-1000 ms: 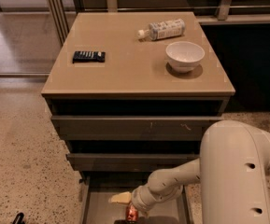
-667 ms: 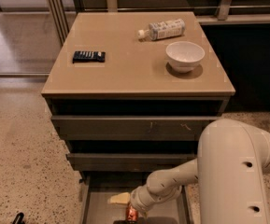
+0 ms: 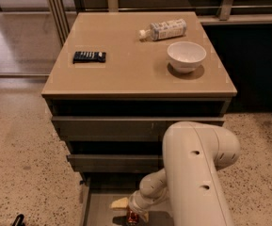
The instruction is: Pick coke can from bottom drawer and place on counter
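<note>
Camera view, single frame. Your gripper sits low at the bottom edge of the view, down inside the open bottom drawer, at the end of the white arm that fills the lower right of the picture. The coke can shows only as a small red patch directly under the gripper, touching it or very nearly so, over the drawer floor and cut off by the frame edge. The gripper is open, not clamped on the can. The bottom drawer is pulled out toward the camera, and its flat grey floor shows to the left of the gripper. The two drawers above it, top and middle, have their fronts nearly flush with the cabinet. The counter is the tan top of the cabinet, and the can is not on it. On the counter you have a white bowl upright toward the right side, a white-labelled plastic bottle lying on its side behind the bowl, and a flat black object near the left edge, well apart from both. Speckled floor lies to the left of the cabinet.
</note>
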{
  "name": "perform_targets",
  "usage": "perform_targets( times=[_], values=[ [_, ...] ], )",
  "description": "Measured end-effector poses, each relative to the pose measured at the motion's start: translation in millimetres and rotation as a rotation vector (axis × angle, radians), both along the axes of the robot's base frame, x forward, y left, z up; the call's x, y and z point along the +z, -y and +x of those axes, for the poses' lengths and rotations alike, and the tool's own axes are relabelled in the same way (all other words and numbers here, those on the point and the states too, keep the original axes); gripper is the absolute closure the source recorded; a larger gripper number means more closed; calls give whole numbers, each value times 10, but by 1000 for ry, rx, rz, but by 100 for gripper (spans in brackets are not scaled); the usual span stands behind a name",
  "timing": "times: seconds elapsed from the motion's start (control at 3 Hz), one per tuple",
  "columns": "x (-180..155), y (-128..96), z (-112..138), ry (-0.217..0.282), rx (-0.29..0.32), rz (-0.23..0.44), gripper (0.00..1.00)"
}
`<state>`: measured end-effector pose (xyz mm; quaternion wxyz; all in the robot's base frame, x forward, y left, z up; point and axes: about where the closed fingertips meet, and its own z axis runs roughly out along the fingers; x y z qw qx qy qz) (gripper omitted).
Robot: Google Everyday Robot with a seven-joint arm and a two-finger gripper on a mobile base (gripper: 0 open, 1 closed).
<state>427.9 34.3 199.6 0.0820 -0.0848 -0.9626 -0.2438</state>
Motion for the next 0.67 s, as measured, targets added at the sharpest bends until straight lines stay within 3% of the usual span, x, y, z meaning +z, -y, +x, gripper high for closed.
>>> perform_targets(
  times=[0.67],
  values=[
    [-103, 102, 130, 10, -17, -19, 0]
  ],
)
